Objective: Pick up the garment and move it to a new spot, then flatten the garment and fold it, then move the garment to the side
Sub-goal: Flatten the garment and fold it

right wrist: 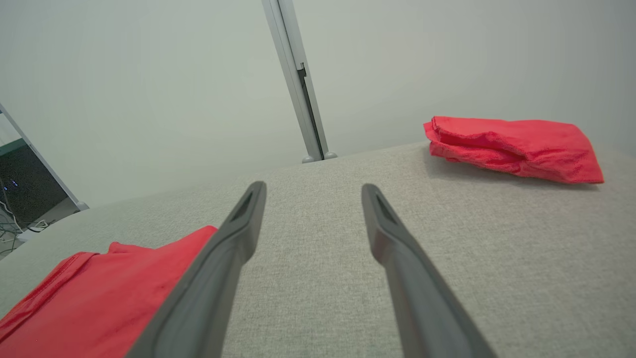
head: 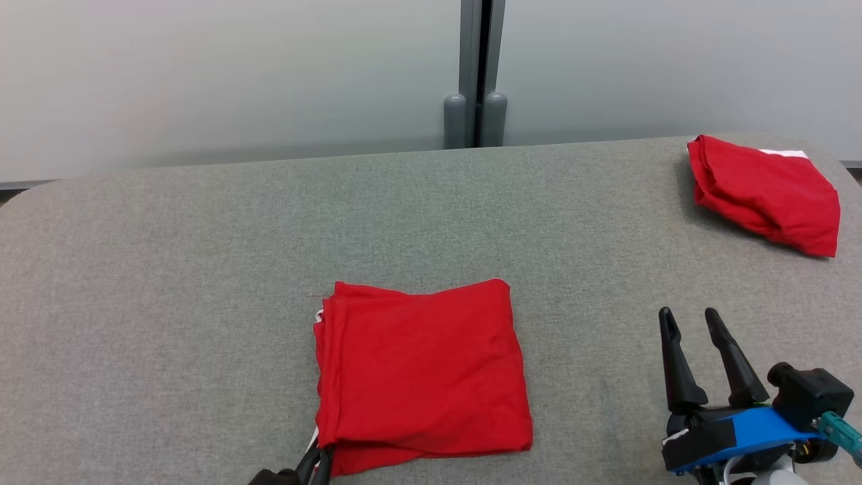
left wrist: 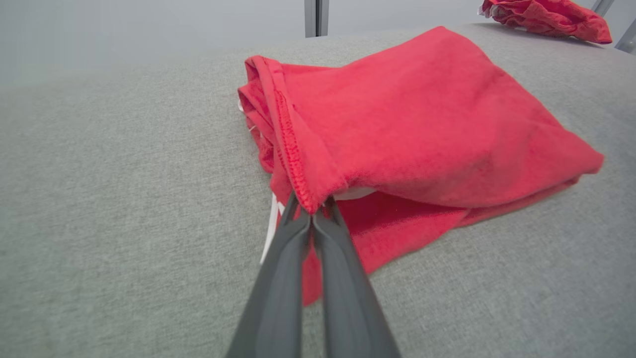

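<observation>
A red garment (head: 421, 374) lies folded into a rough square on the grey table, near its front middle. My left gripper (head: 316, 465) sits at the fold's near left corner, at the head view's bottom edge. In the left wrist view my left gripper (left wrist: 312, 211) is shut on the stitched hem at that corner of the garment (left wrist: 422, 124), with a strip of white trim beside the fingers. My right gripper (head: 690, 322) stands open over bare table to the right of the garment, nothing between its fingers. The right wrist view shows my right gripper (right wrist: 310, 191) open, the garment (right wrist: 99, 293) at its lower left.
A second folded red garment (head: 768, 192) lies at the table's far right corner, also seen as a red bundle (right wrist: 512, 146) ahead of the right gripper. A pale wall with a grey post (head: 475, 74) stands behind the grey table (head: 168, 269).
</observation>
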Available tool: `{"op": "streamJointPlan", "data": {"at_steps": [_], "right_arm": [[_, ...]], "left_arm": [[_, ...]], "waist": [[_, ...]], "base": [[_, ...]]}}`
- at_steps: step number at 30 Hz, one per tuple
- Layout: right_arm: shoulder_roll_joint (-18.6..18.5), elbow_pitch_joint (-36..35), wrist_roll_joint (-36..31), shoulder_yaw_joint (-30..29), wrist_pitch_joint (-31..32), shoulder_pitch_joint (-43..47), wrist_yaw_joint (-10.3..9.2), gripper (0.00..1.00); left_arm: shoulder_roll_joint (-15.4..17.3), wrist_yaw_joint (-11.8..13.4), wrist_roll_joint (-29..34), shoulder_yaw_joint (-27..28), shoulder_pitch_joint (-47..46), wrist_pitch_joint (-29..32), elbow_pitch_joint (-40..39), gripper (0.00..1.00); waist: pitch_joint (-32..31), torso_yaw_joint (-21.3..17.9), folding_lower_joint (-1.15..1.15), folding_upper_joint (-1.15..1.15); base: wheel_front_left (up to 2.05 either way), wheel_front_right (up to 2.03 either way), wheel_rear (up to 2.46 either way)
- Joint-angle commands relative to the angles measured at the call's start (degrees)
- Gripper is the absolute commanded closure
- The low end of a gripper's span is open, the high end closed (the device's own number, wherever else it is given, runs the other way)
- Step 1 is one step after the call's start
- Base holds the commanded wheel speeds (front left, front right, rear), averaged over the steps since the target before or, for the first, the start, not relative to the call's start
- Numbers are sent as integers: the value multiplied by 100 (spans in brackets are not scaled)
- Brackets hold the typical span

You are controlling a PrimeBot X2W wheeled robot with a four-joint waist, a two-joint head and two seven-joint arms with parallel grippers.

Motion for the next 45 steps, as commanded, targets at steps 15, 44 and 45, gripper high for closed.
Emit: {"op": "streamJointPlan", "data": {"at_steps": [15, 44, 45], "right_arm": [[-25, 83, 8, 29, -70, 32, 4, 0], [-35, -539, -536, -43, 336, 420, 4, 0], [-40, -550, -543, -63, 356, 449, 4, 0]], "left_arm": [[243, 362, -368, 650, 50, -281, -152, 0], [467, 666, -648, 1573, -68, -233, -1236, 0], [478, 673, -662, 1586, -38, -210, -1248, 0]], "waist": [[-47, 10, 0, 0], [-404, -125, 0, 0], [-410, -118, 0, 0]], "base": [[0, 0, 0], [0, 0, 0], [0, 0, 0]]}}
